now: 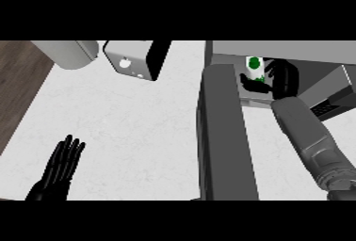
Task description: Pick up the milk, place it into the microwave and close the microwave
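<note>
The milk carton (254, 67), white with green marks, stands inside the open microwave (292, 49) at the upper right. My right hand (279, 77) reaches into the cavity and its fingers and thumb curl round the carton. The microwave door (224, 136) hangs open, a long dark grey slab running down the middle right of the view. My left hand (62, 164) rests open at the lower left, fingers straight and pointing up, away from everything.
A grey toaster-like appliance (133, 59) with a black side stands at the top centre. A pale grey rounded object (69, 52) lies at the top left. Dark wooden floor (17, 89) borders the white counter (125, 122) on the left.
</note>
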